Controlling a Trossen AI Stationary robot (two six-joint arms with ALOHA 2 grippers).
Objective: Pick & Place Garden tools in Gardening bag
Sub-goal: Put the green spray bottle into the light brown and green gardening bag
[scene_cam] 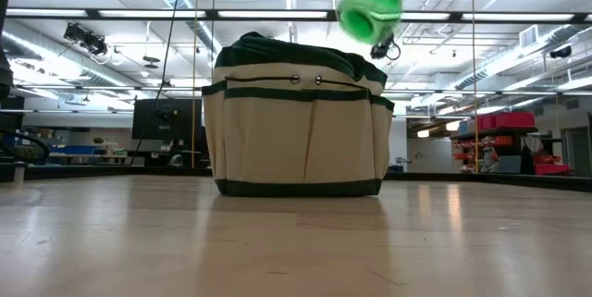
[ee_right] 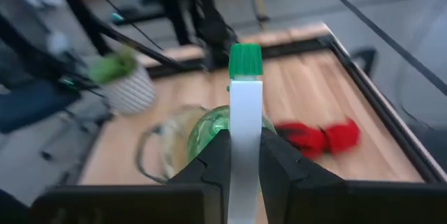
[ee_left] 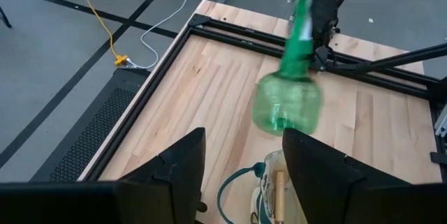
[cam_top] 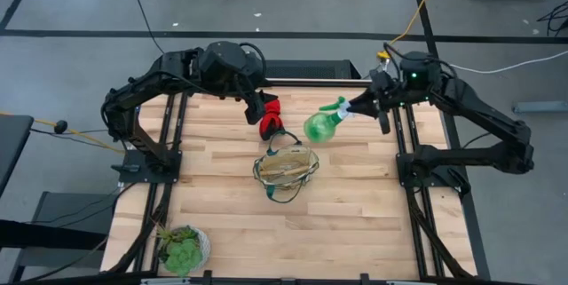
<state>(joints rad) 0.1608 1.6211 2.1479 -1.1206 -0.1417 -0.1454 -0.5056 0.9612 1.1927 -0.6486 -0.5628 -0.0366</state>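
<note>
1. The right gripper is in the upper right part of the high view. Its two dark fingers are clamped on the white nozzle of the green transparent spray bottle.
2. This bottle hangs in the air. In the high view it is just right of the centre, above and a little right of the round tan fabric bag with dark green rim and handles. In the low view only its round green body shows, at the upper edge; the nozzle is cut off there.
3. The left gripper is in the upper middle of the high view, with its fingers apart. I cannot tell from the high view if it touches the red-and-black glove bundle directly below it; the left wrist view shows nothing between the fingers.
4. Inside the bag, a pale wooden handle is partly visible at the lower edge of the left wrist view. The metal part is hidden.
5. The green leafy plant in a white pot stands in the lower left corner of the wooden table. It is blurred in the right wrist view.
6. In the low view the bag fills the centre and hides everything behind it.
</note>
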